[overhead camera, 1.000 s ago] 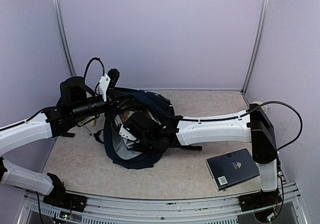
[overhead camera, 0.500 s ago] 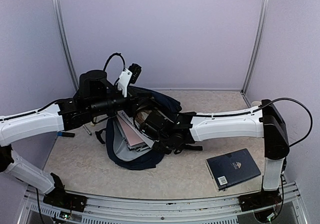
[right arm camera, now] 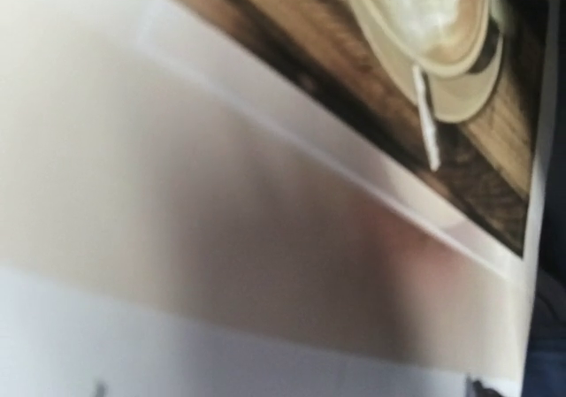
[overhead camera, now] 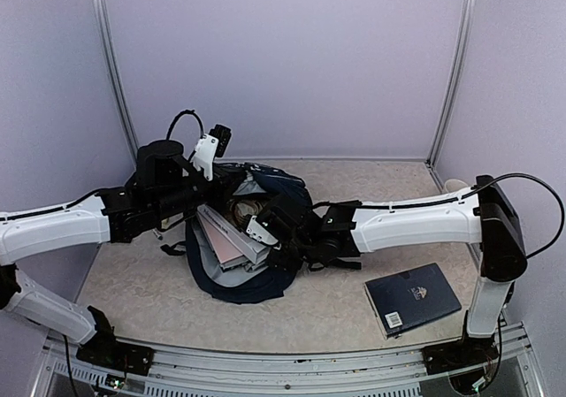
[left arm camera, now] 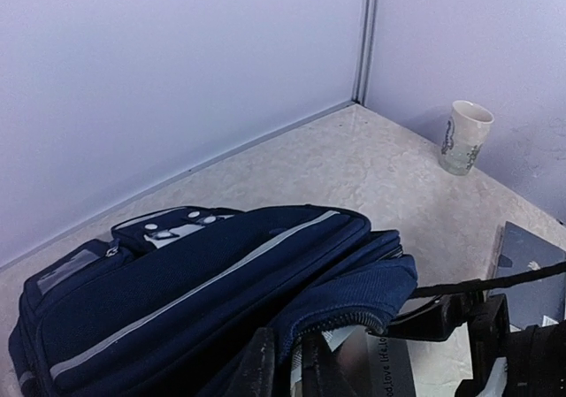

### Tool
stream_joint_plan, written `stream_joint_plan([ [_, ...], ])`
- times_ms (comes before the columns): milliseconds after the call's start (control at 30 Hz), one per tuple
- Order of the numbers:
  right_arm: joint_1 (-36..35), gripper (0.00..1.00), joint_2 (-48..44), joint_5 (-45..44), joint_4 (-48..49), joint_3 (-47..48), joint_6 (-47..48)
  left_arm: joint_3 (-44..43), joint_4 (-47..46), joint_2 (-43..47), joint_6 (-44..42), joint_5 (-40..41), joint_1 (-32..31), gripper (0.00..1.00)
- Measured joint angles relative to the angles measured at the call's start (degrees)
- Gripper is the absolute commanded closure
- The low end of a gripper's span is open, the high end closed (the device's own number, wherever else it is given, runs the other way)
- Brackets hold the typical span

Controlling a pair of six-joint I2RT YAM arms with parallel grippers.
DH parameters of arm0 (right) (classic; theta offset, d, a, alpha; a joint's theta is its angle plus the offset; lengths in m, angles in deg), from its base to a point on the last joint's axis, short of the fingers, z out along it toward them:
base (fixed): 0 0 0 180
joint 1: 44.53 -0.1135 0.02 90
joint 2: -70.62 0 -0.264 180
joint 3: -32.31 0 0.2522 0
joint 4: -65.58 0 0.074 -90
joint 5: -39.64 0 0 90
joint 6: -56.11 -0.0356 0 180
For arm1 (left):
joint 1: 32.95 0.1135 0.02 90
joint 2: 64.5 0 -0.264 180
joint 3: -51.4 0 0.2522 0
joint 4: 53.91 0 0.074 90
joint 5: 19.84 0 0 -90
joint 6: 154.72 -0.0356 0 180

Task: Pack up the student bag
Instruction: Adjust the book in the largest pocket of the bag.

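Note:
The student bag [overhead camera: 265, 278], dark navy with a thin white stripe [left arm camera: 203, 282], lies open in the middle of the table. My left gripper [left arm camera: 285, 355] is shut on the zipped edge of its opening and holds that flap up. A slanted stack of pink and white books [overhead camera: 225, 238] sits in the grey-lined mouth. My right gripper [overhead camera: 268, 229] is low at the opening, right against the books. Its fingers do not show. Its wrist view is filled by a blurred book cover with a coffee-cup picture [right arm camera: 424, 43].
A flat navy hardcover book [overhead camera: 411, 298] lies near the front right, beside the right arm's base. A pale cup [left arm camera: 464, 138] stands at the far right wall. The right arm's cable [left arm camera: 495, 278] crosses above the bag's right side.
The right gripper slid a little rightward out of the bag's mouth, leaving the books more exposed. The left arm moved right with the flap, then drew back slightly left and lower.

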Motion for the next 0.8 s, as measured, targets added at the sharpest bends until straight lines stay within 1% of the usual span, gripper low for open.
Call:
stream_joint_plan([
  [100,-0.3,0.05,0.2,2.0,2.1,0.0,1.2,2.4,2.0,2.8,-1.2,5.1,-0.1,0.57],
  [133,-0.4,0.05,0.2,3.2,2.9,0.0,1.9,2.9,3.0,3.5,-1.7,7.0,-0.2,0.51],
  [200,-0.5,0.05,0.3,5.6,4.2,0.0,3.0,3.4,5.6,4.6,-2.7,10.9,-0.2,0.46],
  [333,-0.7,0.04,0.8,8.4,5.9,0.1,4.8,3.5,11.7,4.3,-3.8,16.8,1.7,0.40],
  [433,-0.7,0.04,1.7,9.9,6.7,0.8,6.1,3.5,14.2,4.1,-3.6,18.1,3.3,0.30],
  [500,-0.7,0.04,2.3,11.2,7.1,1.6,6.9,3.4,16.1,4.1,-3.5,18.8,4.6,0.26],
  [533,-0.8,0.04,2.6,12.1,7.2,2.1,7.4,3.4,17.0,4.2,-3.3,19.4,5.4,0.28],
  [567,-0.8,0.04,2.7,12.9,7.3,2.5,7.8,3.4,17.5,4.3,-3.2,19.6,5.8,0.34],
  [600,-0.8,0.03,2.8,13.6,7.3,2.8,8.3,3.4,18.2,4.6,-3.1,19.9,6.3,0.44],
  [700,-1.5,0.03,3.2,15.6,7.2,3.7,10.0,3.5,19.4,5.6,-3.3,20.3,7.6,0.81],
  [733,-2.0,0.03,3.5,16.3,7.2,4.3,10.6,3.5,19.7,5.9,-3.5,20.2,7.9,0.91],
  [767,-2.3,0.03,3.8,16.8,7.2,4.7,11.0,3.5,20.1,6.2,-3.9,19.5,8.1,0.99],
  [800,-2.7,0.03,4.2,17.5,7.2,5.3,11.3,3.5,20.2,6.6,-4.2,18.6,8.3,1.00],
])
